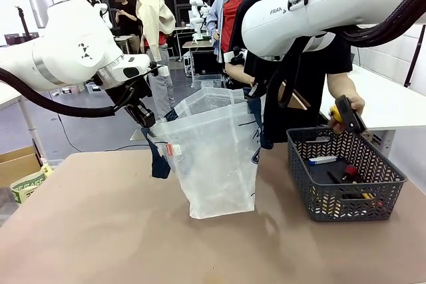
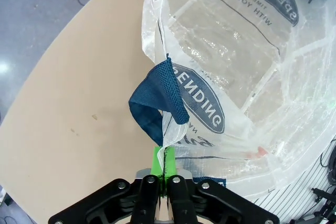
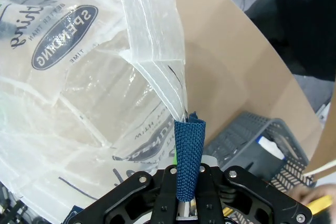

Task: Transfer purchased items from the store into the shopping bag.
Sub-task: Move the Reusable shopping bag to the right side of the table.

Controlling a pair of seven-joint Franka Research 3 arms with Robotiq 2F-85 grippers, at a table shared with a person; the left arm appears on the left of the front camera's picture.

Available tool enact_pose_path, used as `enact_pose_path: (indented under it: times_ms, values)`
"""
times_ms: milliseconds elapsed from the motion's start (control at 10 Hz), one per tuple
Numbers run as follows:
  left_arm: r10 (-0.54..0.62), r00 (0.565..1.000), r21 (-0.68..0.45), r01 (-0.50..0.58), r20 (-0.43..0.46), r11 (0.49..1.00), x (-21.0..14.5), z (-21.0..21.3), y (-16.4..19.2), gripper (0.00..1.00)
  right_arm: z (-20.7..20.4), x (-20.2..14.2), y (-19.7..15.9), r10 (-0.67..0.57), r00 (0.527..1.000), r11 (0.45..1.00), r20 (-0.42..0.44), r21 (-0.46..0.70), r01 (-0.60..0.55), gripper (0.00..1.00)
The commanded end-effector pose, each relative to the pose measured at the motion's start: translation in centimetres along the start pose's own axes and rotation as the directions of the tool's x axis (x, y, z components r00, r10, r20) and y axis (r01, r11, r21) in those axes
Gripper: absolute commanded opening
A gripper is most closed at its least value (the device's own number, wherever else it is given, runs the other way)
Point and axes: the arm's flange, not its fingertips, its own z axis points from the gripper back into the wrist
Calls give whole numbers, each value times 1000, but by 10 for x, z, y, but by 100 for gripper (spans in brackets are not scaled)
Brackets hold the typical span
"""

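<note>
The shopping bag [image 1: 216, 154], clear plastic with dark print, stands open in the middle of the table. My left gripper [image 1: 148, 123] is shut on its left rim beside a navy handle [image 2: 155, 103]; the green pads [image 2: 157, 157] pinch the plastic. My right gripper [image 3: 186, 182] is shut on the other navy handle [image 3: 189, 150] at the bag's right rim. The store, a dark grey basket [image 1: 346, 203], sits to the right and holds several purchased items, among them a white-and-blue tube [image 1: 323, 159]. A person's hand [image 1: 347, 108] holds a black-and-yellow item above the basket.
A brown cardboard box [image 1: 16, 163] and a green-printed pack [image 1: 26, 184] lie off the table's left edge. The tan tabletop [image 1: 100, 231] is bare in front of the bag. The person stands just behind the bag and the basket [image 3: 252, 140].
</note>
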Motion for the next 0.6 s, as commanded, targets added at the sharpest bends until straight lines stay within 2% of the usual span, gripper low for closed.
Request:
enact_pose_path:
  times_ms: [0, 500]
  values:
    - [3, 1000, 2, -3, 2, 1000, -1, 1, 1, 0, 0, -1, -1, -2, 1000, 1000, 0, -1, 2, 0]
    - [3, 1000, 2, -3, 2, 1000, -1, 1, 1, 0, 0, -1, -1, -2, 1000, 1000, 0, -1, 2, 0]
